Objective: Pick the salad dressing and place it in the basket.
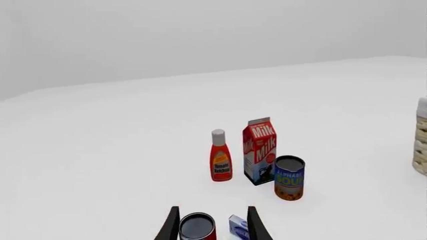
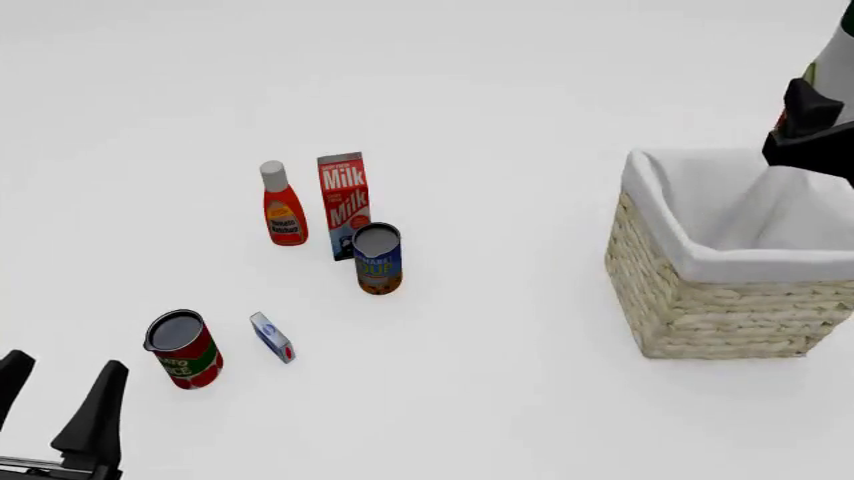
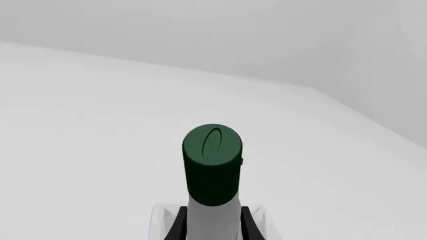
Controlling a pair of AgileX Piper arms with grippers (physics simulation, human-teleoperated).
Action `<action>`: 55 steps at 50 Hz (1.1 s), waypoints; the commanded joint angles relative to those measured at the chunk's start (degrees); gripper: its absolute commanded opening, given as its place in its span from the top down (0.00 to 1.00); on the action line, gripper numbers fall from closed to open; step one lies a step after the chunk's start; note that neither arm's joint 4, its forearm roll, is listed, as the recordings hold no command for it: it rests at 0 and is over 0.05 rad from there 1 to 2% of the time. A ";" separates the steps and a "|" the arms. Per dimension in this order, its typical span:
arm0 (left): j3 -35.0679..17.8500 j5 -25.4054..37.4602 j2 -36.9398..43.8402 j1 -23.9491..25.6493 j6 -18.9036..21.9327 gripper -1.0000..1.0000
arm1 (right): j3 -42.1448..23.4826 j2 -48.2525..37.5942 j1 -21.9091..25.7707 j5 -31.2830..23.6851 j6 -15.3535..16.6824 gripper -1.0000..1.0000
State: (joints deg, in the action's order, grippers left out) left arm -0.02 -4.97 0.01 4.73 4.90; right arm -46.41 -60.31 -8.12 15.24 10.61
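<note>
My right gripper (image 3: 212,227) is clamped on the white plastic salad dressing bottle with dark green cap (image 3: 212,165), carried above the far right side of the straw wicker basket with white cloth lining (image 2: 694,290). Next, I'd centre over the basket, lower and release. The right wrist and front views show the grasp; the front view also shows my left gripper (image 2: 54,400) spread, idle.

The white salad dressing (image 3: 212,200) with its dark green cap is held aloft at the frame's upper right, above the cloth-lined wicker basket (image 2: 694,300).
</note>
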 commanded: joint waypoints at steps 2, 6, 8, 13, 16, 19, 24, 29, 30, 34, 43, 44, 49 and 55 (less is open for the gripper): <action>0.01 -0.05 -0.01 0.69 0.45 0.00 | -2.16 -3.05 -2.53 -0.23 -0.87 1.00; 0.01 0.04 -0.01 0.67 0.38 0.00 | -2.57 -3.69 -2.98 -0.53 -0.73 1.00; 0.01 0.00 -0.01 0.62 0.46 0.00 | -2.91 -4.02 -3.27 -1.03 -1.15 1.00; 0.01 0.14 -0.01 0.37 0.17 0.00 | -3.06 -4.83 -3.73 -1.63 -1.06 1.00; 0.01 0.16 -0.01 0.36 0.17 0.00 | -2.56 -5.18 -3.76 -1.41 -1.01 1.00; 0.01 0.29 -0.01 0.47 0.07 0.00 | -2.36 -5.61 -3.79 -1.37 -1.02 1.00; 0.01 0.30 -0.01 0.65 0.01 0.00 | -2.75 -6.35 -3.77 -2.15 -1.01 1.00; 0.01 0.55 -0.01 0.72 -0.03 0.00 | -3.49 -7.20 -3.70 -3.12 -1.19 1.00; 0.01 0.55 -0.01 0.72 -0.03 0.00 | -3.76 -7.64 -3.70 -3.41 -1.68 1.00; 0.01 0.67 -0.01 0.61 0.01 0.00 | -3.71 -8.15 -3.91 -3.25 -1.42 1.00; 0.02 1.02 -0.01 0.76 -0.04 0.00 | -3.42 -8.96 -4.07 -2.85 -1.07 1.00; 0.02 1.03 -0.01 0.77 -0.09 0.00 | -3.41 -9.21 -4.05 -2.78 -1.02 1.00; 0.02 1.04 -0.01 0.88 -0.26 0.00 | -3.33 -10.89 -3.96 -2.04 -0.86 1.00; 0.02 1.22 -0.01 0.77 -0.32 0.00 | -3.73 -13.23 -3.72 -1.06 -1.39 1.00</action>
State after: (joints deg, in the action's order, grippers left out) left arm 0.00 -3.98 0.01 5.50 4.71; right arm -49.45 -71.04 -12.04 13.14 10.45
